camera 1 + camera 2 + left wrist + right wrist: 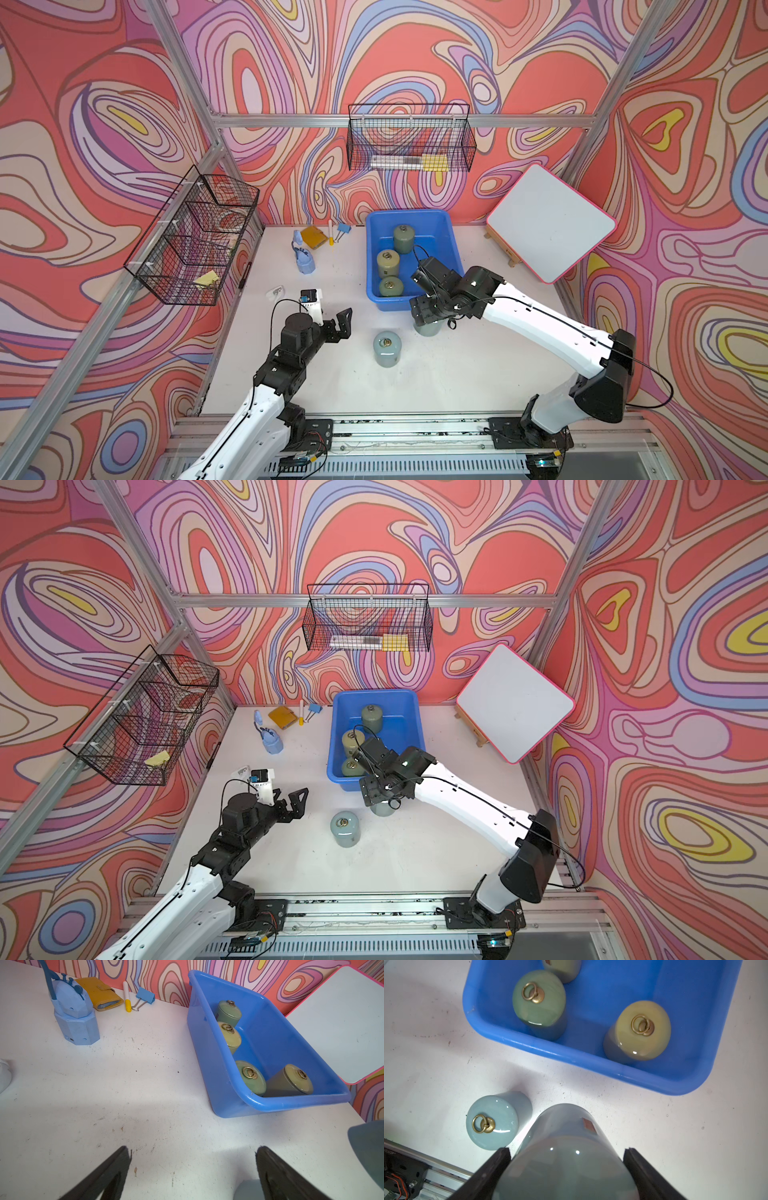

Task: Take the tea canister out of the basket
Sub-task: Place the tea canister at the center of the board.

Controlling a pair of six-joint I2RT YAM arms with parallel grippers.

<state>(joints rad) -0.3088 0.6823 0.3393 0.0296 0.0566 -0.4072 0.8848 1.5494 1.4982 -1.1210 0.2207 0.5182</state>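
Our right end effector is clamped on the tea canister, a grey-blue glazed jar, one jaw on each side of its body. In both top views this end effector sits just outside the near wall of the basket, at the basket's 6 o'clock. So the tea canister is out of the basket and close to its rim, but apart from it. We cannot tell whether its base rests on the surface.

At its 8 o'clock a second canister stands upright on the surface, with a narrow gap between the two jars in the right wrist view. At 9 o'clock from that jar our left end effector hangs with its jaws spread wide and nothing between them.

Inside the basket four more canisters stand, three in a row along the 9 o'clock wall and one beside the nearest.

From 3 to 6 o'clock of the tea canister the surface lies bare to its near edge. At the basket's 10 o'clock a blue device, a yellow wallet, a marker and a binder clip crowd the back edge. A whiteboard leans at 2 o'clock.
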